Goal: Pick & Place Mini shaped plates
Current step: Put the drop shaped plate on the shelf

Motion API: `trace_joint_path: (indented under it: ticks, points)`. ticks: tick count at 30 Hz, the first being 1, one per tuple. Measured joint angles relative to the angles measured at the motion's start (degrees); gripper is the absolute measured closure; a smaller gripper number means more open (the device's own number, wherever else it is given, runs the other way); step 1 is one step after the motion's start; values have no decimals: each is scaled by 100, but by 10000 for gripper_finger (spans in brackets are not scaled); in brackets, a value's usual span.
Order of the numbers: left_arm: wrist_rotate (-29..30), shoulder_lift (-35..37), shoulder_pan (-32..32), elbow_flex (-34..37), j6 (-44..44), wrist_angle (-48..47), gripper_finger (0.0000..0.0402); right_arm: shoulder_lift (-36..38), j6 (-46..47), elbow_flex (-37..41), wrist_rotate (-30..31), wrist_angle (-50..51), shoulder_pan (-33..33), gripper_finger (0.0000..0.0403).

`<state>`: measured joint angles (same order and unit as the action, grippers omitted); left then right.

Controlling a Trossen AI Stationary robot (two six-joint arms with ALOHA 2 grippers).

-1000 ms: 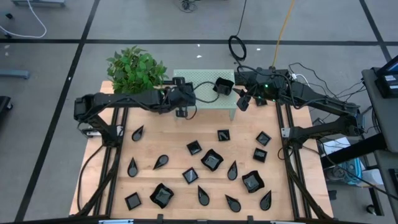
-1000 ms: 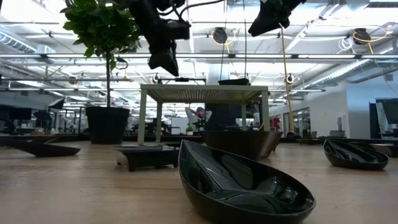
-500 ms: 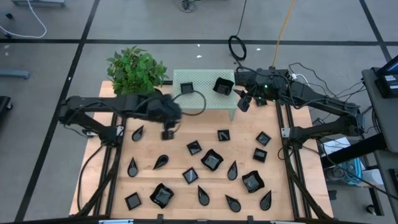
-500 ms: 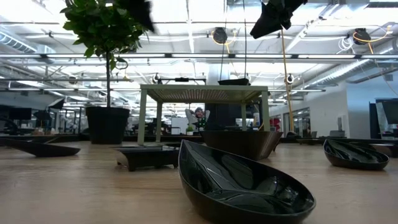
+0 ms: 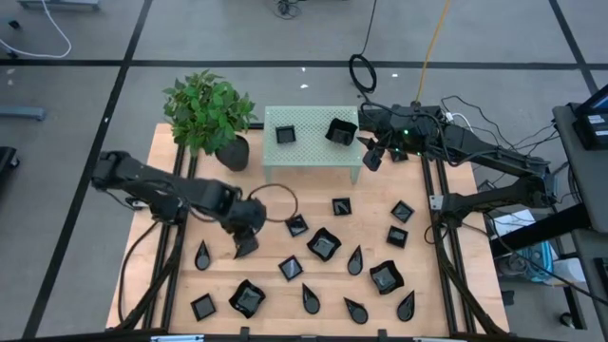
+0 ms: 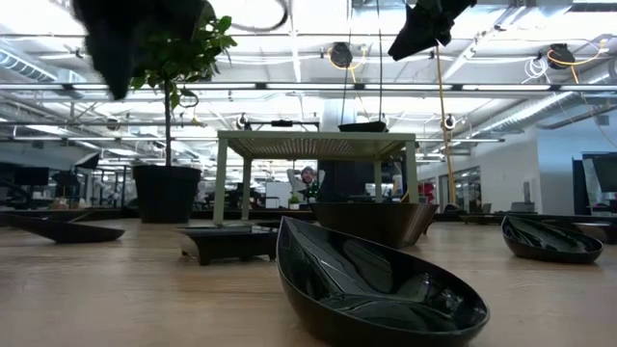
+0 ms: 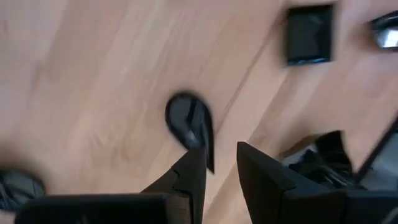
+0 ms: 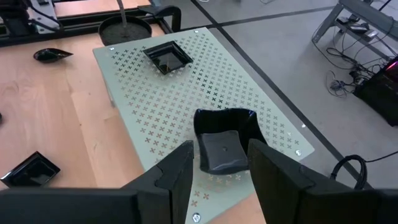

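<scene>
Left wrist view shows teardrop plate (image 7: 189, 123) — left gripper (image 7: 222, 163) above.

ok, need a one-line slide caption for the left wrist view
Left gripper, fingers apart and empty, over the wooden table, aimed at a black teardrop plate; a square plate lies beyond.

Evenly lit from above, bright and diffuse; soft, short shadows on the wooden desk (image 5: 285, 290). Ceiling light strips (image 6: 289, 87) blown out to white in the low view, with pale streaks of glare on the glossy teardrop plate (image 6: 376, 289) nearest the lens. Motion-smeared throughout in the left wrist view: teardrop dish (image 7: 189, 121) soft-edged, wood grain streaked. Blurred too, the left gripper (image 6: 130, 43) in the low view.
</scene>
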<state>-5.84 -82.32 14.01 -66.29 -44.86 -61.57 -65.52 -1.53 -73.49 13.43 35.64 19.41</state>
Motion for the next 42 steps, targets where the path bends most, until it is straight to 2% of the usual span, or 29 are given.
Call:
trace_joint_path:
  ticks: [5, 10, 17, 25, 31, 42]
  points:
    - [-42, -156, 281, 597, -988, 272, 309, 0, -81, 0, 0, -22, 1, 261]
    - [-19, -167, 398, 1203, -1545, 995, 309, 0, -112, 0, 0, -22, -1, 261]
    - [403, -169, 405, 1766, -2158, 1301, 309, 0, -110, 0, -2, -14, 1, 261]
    - [564, -169, 412, 2198, -2191, 2385, 309, 0, -110, 0, -2, 104, 1, 261]
    - [1186, -169, 401, 2237, -2318, 2398, 309, 0, -110, 0, -2, 114, -1, 261]
    - [1156, -216, 403, 2241, -2137, 2116, 309, 0, -110, 0, -2, 114, 1, 261]
